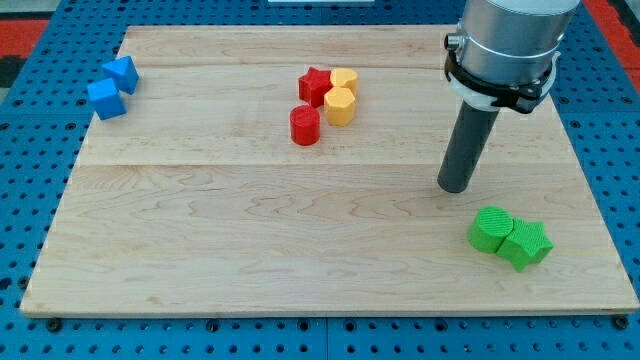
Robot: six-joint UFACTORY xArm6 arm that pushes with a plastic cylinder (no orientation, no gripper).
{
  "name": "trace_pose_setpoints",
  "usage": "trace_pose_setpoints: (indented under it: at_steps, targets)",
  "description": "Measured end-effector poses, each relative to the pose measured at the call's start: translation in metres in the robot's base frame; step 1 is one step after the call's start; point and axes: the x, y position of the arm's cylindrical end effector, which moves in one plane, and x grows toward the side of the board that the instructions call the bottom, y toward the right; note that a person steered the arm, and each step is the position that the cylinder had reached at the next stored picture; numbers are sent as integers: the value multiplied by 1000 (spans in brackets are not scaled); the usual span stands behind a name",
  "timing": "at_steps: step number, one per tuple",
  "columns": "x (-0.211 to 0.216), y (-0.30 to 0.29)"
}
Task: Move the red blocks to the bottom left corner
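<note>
A red star block (314,85) and a red cylinder (305,126) sit at the board's upper middle. The star touches two yellow blocks, one (345,81) above the other (340,105). The cylinder stands just below the star, close to the lower yellow block. My tip (455,187) rests on the board at the view's right, well to the right of and below the red blocks, touching no block.
Two blue blocks (121,73) (106,99) lie at the board's upper left. Two green blocks (491,229) (525,243) lie at the lower right, just below my tip. The wooden board (200,250) lies on a blue pegged base.
</note>
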Motion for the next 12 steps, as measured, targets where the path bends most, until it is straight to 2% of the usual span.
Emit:
trace_pose_setpoints:
  at_steps: [7, 8, 10, 11, 12]
  targets:
    - [0, 8]
    - [0, -12]
    - [-75, -62]
    - [-155, -67]
    - [-199, -91]
